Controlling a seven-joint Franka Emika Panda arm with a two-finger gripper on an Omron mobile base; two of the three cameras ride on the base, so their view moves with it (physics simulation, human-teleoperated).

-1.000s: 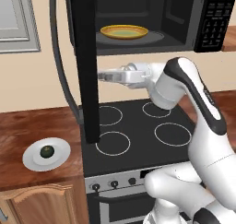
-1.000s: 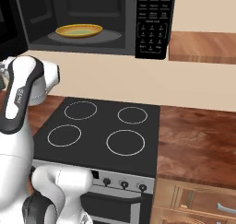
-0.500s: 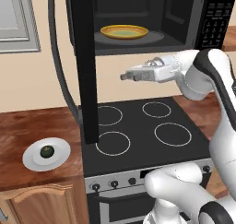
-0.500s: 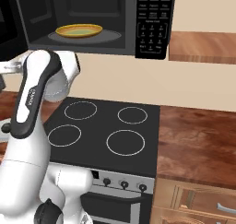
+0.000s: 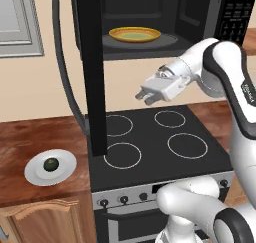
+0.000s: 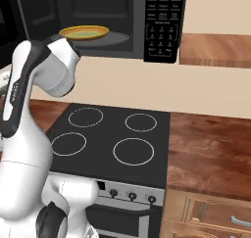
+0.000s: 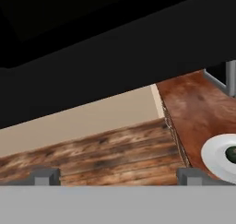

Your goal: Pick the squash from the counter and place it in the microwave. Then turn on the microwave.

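The squash [image 5: 50, 164] is a small dark green ball on a white plate [image 5: 35, 173], on the counter [image 5: 30, 137] left of the stove. The microwave [image 5: 150, 12] hangs above the stove with its door [image 5: 95, 72] swung open toward me. My gripper [image 5: 143, 96] hovers over the stove, below the microwave's opening, pointing left at the door, open and empty. It is well right of and above the squash. In the hand view my gripper [image 7: 118, 176] has its fingertips [image 7: 45, 176] wide apart, the squash [image 7: 232, 152] at the right edge and the door [image 7: 115, 57] across the top.
A yellow plate [image 5: 135, 34] lies inside the microwave, also seen as the yellow plate [image 6: 84, 33] beside the keypad [image 6: 164, 24]. The black stovetop [image 5: 150, 137] lies under the arm. More counter [image 6: 211, 149] runs right of the stove. A grey window frame [image 5: 20, 22] is at the upper left.
The arm has swung right, carrying the gripper away from the open door's edge and a little lower. The jaws stayed open. The squash has not moved.
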